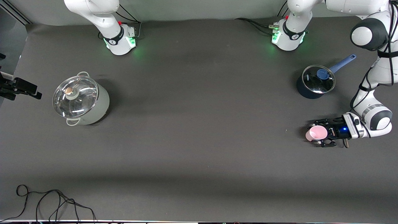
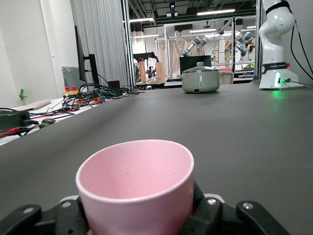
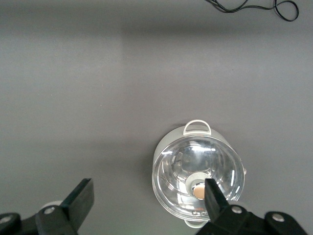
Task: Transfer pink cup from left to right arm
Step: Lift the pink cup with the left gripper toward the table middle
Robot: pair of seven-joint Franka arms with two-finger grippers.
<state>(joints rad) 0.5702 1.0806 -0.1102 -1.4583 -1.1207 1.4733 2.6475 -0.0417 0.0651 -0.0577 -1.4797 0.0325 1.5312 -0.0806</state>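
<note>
Worktop (image 1: 192,130) dark. Left hand (image 1: 321,134), low at the left arm's end, grips cup (image 1: 316,133) upright, mouth up. Right hand (image 3: 146,205) wide, high over grey pot (image 3: 197,173), well apart; it must cross.

The front view looks down from high across the table (image 1: 199,140). The left wrist view looks level along it; the right wrist view looks straight down, and all three share the grey pot (image 1: 81,99) (image 2: 200,80) (image 3: 198,176).

Lidded grey stockpot (image 1: 80,101) toward the right arm's end, dark blue saucepan (image 1: 314,82) toward the left arm's.
</note>
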